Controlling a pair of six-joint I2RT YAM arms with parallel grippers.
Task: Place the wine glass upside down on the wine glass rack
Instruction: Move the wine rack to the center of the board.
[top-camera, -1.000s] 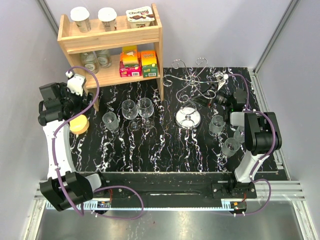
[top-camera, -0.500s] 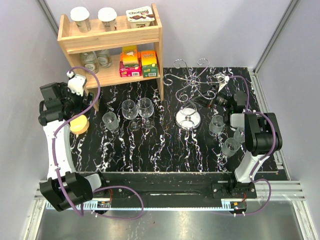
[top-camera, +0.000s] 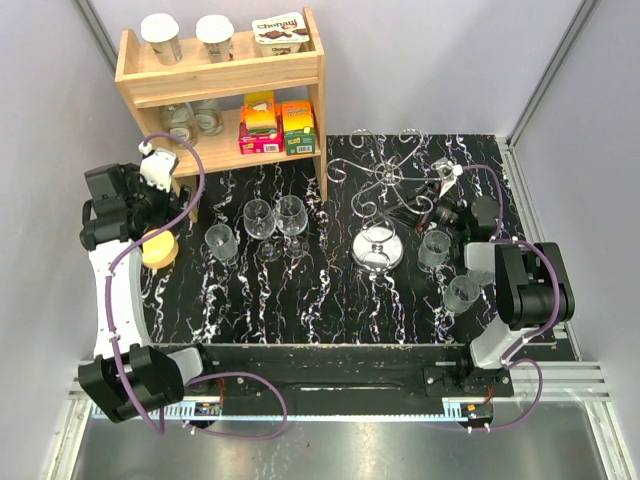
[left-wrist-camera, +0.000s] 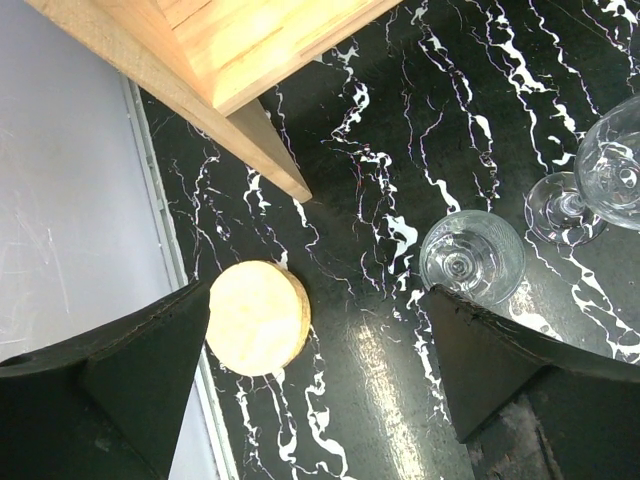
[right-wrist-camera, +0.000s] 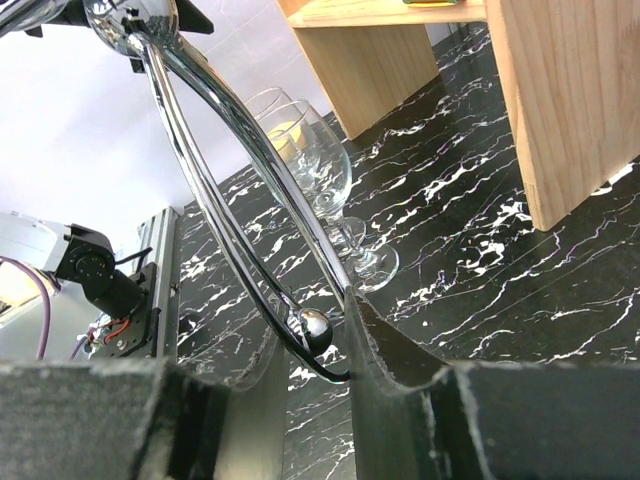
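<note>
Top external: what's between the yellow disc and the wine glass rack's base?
Top view shows a short glass nearest the yellow disc, then two upright wine glasses, then bare tabletop up to the wine glass rack's base.

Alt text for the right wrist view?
A shiny wire arm of the wine glass rack curves down to a ball tip between the right gripper's jaws. Behind it, two upright wine glasses stand on the black marbled table beside a wooden shelf.
</note>
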